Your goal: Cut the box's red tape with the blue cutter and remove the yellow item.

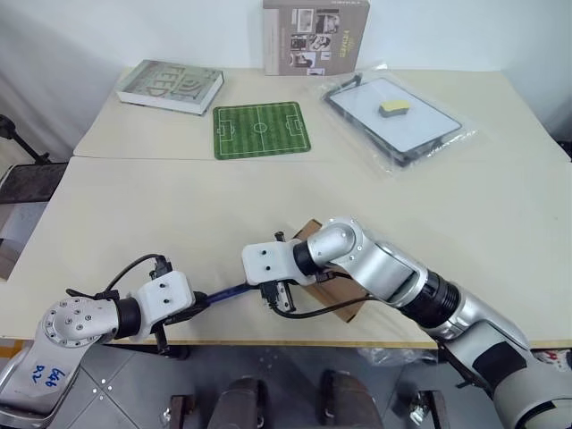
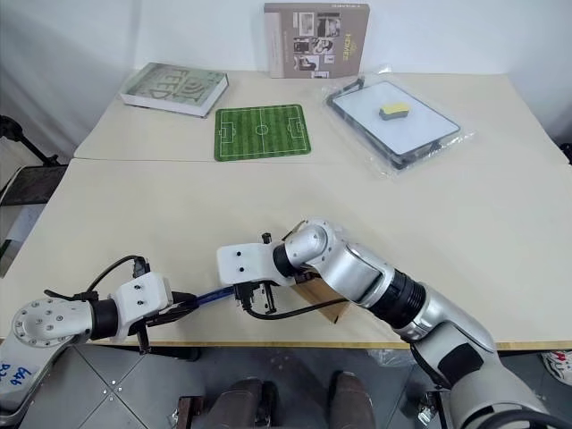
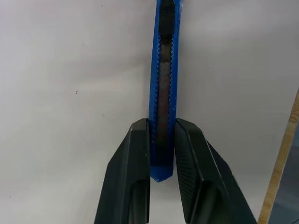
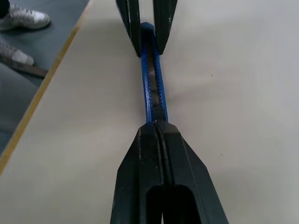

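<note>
- Head views: left gripper [image 1: 198, 307] is clamped on one end of the blue cutter [image 1: 234, 291]. Its long axis runs roughly along the counter [image 1: 161, 206] edge toward the right gripper [image 1: 271, 290]; the brown cardboard box [image 1: 344, 288] lies just behind the right arm.
- Left wrist view: black ribbed fingers [image 3: 132, 163] pinch the slim plastic body, slider track facing up.
- Right wrist view: right gripper is closed at the cutter's far end (actual hold unclear).
</note>
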Action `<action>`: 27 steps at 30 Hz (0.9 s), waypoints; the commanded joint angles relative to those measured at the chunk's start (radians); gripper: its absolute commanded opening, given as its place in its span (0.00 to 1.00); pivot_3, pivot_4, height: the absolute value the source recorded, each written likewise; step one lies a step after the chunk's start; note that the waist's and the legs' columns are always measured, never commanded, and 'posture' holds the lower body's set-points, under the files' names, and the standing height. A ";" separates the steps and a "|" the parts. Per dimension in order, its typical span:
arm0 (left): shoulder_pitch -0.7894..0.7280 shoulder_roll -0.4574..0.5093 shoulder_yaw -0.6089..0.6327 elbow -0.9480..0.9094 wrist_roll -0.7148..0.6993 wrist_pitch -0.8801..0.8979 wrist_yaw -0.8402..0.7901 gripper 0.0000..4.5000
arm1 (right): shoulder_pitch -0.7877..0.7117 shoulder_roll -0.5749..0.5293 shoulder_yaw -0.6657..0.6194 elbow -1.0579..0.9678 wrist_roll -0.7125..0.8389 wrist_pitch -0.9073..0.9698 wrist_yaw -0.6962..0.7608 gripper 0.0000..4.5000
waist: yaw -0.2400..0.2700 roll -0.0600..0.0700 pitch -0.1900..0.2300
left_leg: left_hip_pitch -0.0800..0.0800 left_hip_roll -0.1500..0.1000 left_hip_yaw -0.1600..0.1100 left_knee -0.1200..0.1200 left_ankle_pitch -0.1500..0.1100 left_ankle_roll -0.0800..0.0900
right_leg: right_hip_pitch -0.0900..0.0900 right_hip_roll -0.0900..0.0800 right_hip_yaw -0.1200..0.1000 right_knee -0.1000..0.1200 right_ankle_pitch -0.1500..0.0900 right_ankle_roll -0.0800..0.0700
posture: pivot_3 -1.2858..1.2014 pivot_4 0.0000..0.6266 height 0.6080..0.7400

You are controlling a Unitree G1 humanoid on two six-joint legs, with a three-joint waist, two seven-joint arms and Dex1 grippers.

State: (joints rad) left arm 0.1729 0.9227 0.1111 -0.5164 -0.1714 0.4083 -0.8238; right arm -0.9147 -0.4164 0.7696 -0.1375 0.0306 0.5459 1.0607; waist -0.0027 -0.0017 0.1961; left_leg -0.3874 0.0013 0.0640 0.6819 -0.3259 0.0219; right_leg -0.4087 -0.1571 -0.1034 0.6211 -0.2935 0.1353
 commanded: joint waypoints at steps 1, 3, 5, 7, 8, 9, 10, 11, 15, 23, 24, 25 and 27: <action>0.043 -0.001 -0.046 -0.006 0.007 0.022 -0.021 0.10 | -0.011 0.027 0.013 0.044 -0.049 -0.041 0.014 0.01 | 0.000 0.000 0.000 | 0.000 0.000 0.000 0.000 0.000 0.000 | 0.000 0.000 0.000 0.000 0.000 0.000 | 0.52 0.24 1.00; 0.048 0.002 -0.039 -0.017 -0.003 0.027 -0.029 0.10 | -0.017 0.041 0.018 0.074 -0.075 -0.067 0.020 0.01 | -0.002 0.000 0.000 | 0.000 0.000 0.000 0.000 0.000 0.000 | 0.000 0.000 0.000 0.000 0.000 0.000 | 0.52 0.24 1.00; 0.054 0.007 -0.030 -0.025 -0.008 0.037 -0.033 0.10 | -0.020 0.047 0.024 0.095 -0.100 -0.093 0.030 0.01 | -0.002 0.000 0.000 | 0.000 0.000 0.000 0.000 0.000 0.000 | 0.000 0.000 -0.001 0.000 0.000 0.000 | 0.52 0.24 1.00; 0.063 0.015 -0.017 -0.028 -0.007 0.044 -0.036 0.10 | -0.017 0.051 0.023 0.109 -0.120 -0.113 0.038 0.01 | -0.005 0.000 0.000 | 0.000 0.000 0.000 0.000 0.000 0.000 | 0.000 0.000 -0.001 0.000 0.000 0.000 | 0.52 0.24 1.00; 0.068 0.017 -0.009 -0.027 -0.007 0.045 -0.037 0.10 | -0.015 0.055 0.021 0.115 -0.126 -0.121 0.042 0.01 | -0.008 0.000 0.000 | 0.000 0.000 0.000 0.000 0.000 0.000 | 0.000 0.000 -0.001 0.000 0.000 0.000 | 0.52 0.24 1.00; 0.074 0.019 -0.002 -0.027 -0.008 0.044 -0.039 0.10 | -0.013 0.059 0.018 0.121 -0.131 -0.126 0.046 0.01 | -0.011 0.000 0.000 | 0.000 0.001 0.000 0.000 -0.001 0.000 | 0.000 0.000 -0.001 0.000 0.000 0.000 | 0.52 0.24 1.00; 0.077 0.020 0.001 -0.027 -0.009 0.043 -0.041 0.10 | -0.012 0.062 0.016 0.124 -0.135 -0.130 0.049 0.01 | -0.014 0.000 0.000 | 0.000 0.001 0.000 0.000 -0.001 0.000 | 0.000 0.000 -0.001 0.000 0.000 0.000 | 0.52 0.24 1.00; 0.077 0.020 0.003 -0.027 -0.010 0.043 -0.041 0.10 | -0.011 0.065 0.016 0.129 -0.138 -0.138 0.054 0.01 | -0.017 0.000 0.000 | 0.000 0.001 0.000 0.000 -0.001 0.000 | -0.001 0.001 -0.001 0.000 0.000 0.000 | 0.52 0.24 1.00; 0.077 0.020 0.004 -0.032 -0.013 0.046 -0.039 0.10 | -0.012 0.083 0.010 0.150 -0.158 -0.159 0.057 0.01 | -0.025 0.000 0.000 | 0.000 0.001 0.000 -0.001 -0.001 -0.001 | 0.000 0.001 -0.001 0.000 0.000 0.000 | 0.52 0.24 1.00; 0.096 0.028 0.015 -0.032 -0.013 0.041 -0.044 0.10 | -0.017 0.070 -0.024 0.158 -0.168 -0.172 0.077 0.01 | -0.027 0.000 0.000 | 0.000 0.002 0.000 -0.001 -0.001 -0.001 | -0.001 0.001 -0.001 0.000 0.000 -0.001 | 0.52 0.24 1.00; 0.096 0.028 0.015 -0.032 -0.013 0.040 -0.045 0.10 | -0.016 0.068 -0.024 0.159 -0.171 -0.174 0.078 0.01 | -0.027 0.000 0.000 | 0.000 0.002 0.000 -0.001 -0.001 -0.002 | -0.001 0.001 -0.001 0.000 0.000 -0.001 | 0.52 0.24 1.00; 0.095 0.029 0.015 -0.031 -0.014 0.041 -0.045 0.10 | -0.015 0.066 -0.024 0.162 -0.173 -0.177 0.079 0.01 | -0.027 0.000 0.000 | 0.000 0.002 0.000 -0.001 -0.001 -0.002 | -0.001 0.001 -0.001 0.000 0.000 -0.001 | 0.52 0.24 1.00; 0.097 0.032 0.016 -0.030 -0.014 0.039 -0.048 0.10 | -0.014 0.062 -0.024 0.168 -0.178 -0.182 0.077 0.01 | -0.027 0.000 0.000 | 0.000 0.002 0.000 -0.001 -0.001 -0.002 | -0.001 0.001 -0.001 0.000 0.000 -0.001 | 0.52 0.24 1.00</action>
State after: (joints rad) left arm 0.2297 0.9408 0.1657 -0.5442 -0.1901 0.4367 -0.8327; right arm -0.9232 -0.3335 0.7739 0.0088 -0.1083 0.3666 1.1403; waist -0.0292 -0.0016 0.1962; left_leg -0.3870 0.0033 0.0639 0.6811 -0.3271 0.0201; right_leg -0.4094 -0.1560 -0.1042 0.6213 -0.2938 0.1347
